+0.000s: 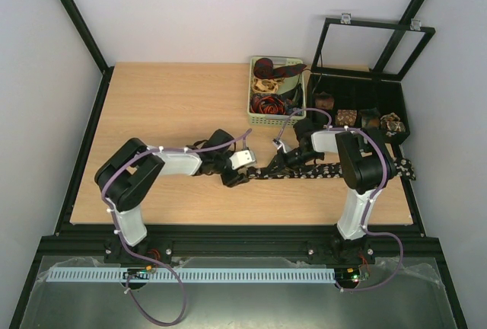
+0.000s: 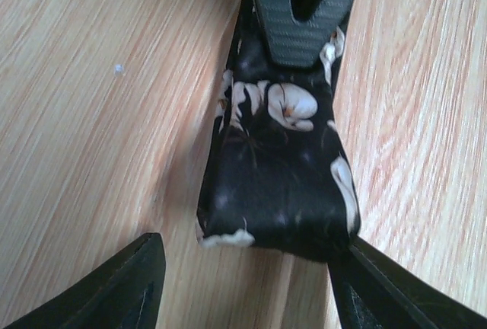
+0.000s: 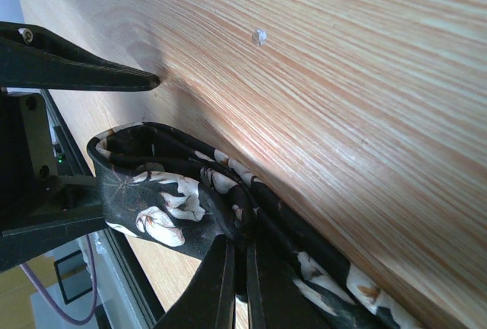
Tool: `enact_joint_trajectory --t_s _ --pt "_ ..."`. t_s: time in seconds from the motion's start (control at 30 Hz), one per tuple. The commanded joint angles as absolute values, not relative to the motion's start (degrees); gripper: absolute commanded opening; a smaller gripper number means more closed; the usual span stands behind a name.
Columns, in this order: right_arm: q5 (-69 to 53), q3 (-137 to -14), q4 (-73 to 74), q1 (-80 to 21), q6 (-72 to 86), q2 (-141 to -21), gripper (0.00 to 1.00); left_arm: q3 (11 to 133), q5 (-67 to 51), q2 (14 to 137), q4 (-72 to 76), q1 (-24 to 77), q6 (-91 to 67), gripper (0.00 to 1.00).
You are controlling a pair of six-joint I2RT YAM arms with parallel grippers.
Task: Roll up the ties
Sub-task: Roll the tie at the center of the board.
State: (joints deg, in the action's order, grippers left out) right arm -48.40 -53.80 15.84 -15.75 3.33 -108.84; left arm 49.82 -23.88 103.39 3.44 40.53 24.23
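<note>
Two right fingers [image 3: 215,292] pinch the black tie [image 3: 156,201]; left fingers [image 2: 114,292] parted

The right arm [image 1: 356,163] hides a stretch of the tie [image 1: 319,171], whose left end is too small to make out from above. The ties [image 1: 274,78] in the basket [image 1: 278,120] cannot be counted. The bottom edge cuts off the left fingers [image 2: 114,291] in the wrist view.

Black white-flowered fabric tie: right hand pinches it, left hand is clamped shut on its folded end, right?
No: the left hand is open, fingers apart around the black white-flowered fabric tie's folded end (left wrist view). The right hand pinches it.
</note>
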Motion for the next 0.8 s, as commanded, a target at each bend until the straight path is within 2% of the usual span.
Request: enact_joint_trajectory --t_s 0.0,0.13,0.2,0.27,0.43,0.77 --pt "-41.89 -52.21 17.11 -16.11 2.19 -111.44 0.01 52.27 -26.34 105.38 5.08 40.9 23.02 0.62" --pt "-41.51 -52.55 17.39 -16.16 2.13 -111.79 0.01 53.88 -27.97 105.96 4.44 41.22 25.06 0.58" --pt "-41.41 -52.53 17.33 -16.16 2.07 -111.83 0.01 54.46 -29.11 105.29 3.88 41.29 25.39 0.48" --pt "-41.33 -52.55 17.32 -16.12 2.04 -111.94 0.01 54.58 -30.35 104.12 4.18 41.5 25.44 0.42" --pt "-41.32 -52.61 17.18 -16.14 2.17 -112.39 0.01 55.82 -31.31 103.63 4.58 43.41 25.01 0.41" --pt "-42.04 -52.38 17.09 -16.14 2.37 -112.32 0.01 60.66 -28.7 111.94 6.59 44.37 21.13 0.43"
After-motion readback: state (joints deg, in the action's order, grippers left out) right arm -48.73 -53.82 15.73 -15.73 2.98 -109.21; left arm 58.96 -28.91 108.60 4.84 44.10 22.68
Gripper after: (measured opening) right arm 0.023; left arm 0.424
